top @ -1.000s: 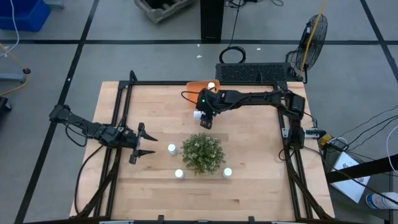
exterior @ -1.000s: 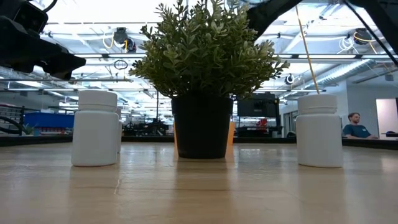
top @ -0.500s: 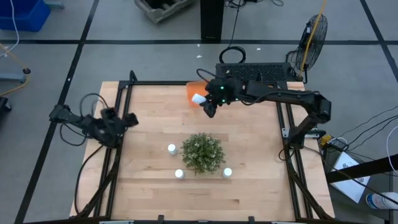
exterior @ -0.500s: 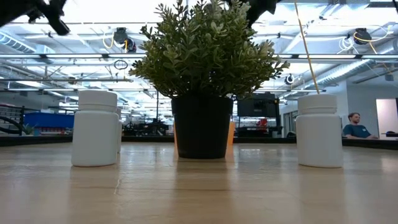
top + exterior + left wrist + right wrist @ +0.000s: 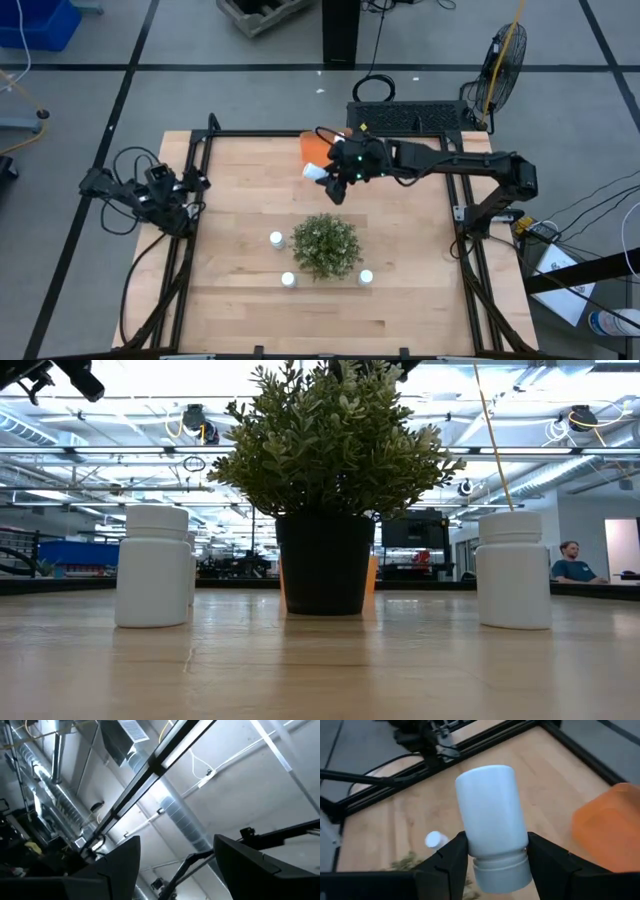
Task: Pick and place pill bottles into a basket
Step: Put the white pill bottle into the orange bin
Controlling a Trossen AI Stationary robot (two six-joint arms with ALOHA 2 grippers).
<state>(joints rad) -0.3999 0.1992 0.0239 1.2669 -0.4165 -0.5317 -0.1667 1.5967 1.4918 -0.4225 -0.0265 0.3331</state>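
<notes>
My right gripper [image 5: 330,178] is shut on a white pill bottle [image 5: 492,815], in the air just on the near side of the orange basket [image 5: 313,148]. The basket also shows in the right wrist view [image 5: 607,832]. Three more white bottles stand on their bases around the potted plant [image 5: 326,245]: one to its left [image 5: 276,239], one at its near left [image 5: 288,280] and one at its near right [image 5: 366,277]. My left gripper [image 5: 195,183] is open and empty at the table's left edge, and its wrist view faces the ceiling. My right gripper pinches the bottle between its two fingers [image 5: 451,855], on the bottle's two sides just above the cap [image 5: 501,872]. The cap end points back toward the wrist and the bottom points away. The bottle is lifted clear of the table.
The bushy plant in its dark pot [image 5: 323,560] stands mid-table, between the near bottles [image 5: 152,565] [image 5: 513,570] and the basket. Black frame rails [image 5: 195,190] run along the table's left and right sides. A keyboard [image 5: 405,117] lies at the far edge.
My right gripper has lifted the bottle beside the basket. My left gripper has drawn back from beside the plant toward the table's left edge, risen and tipped upward.
</notes>
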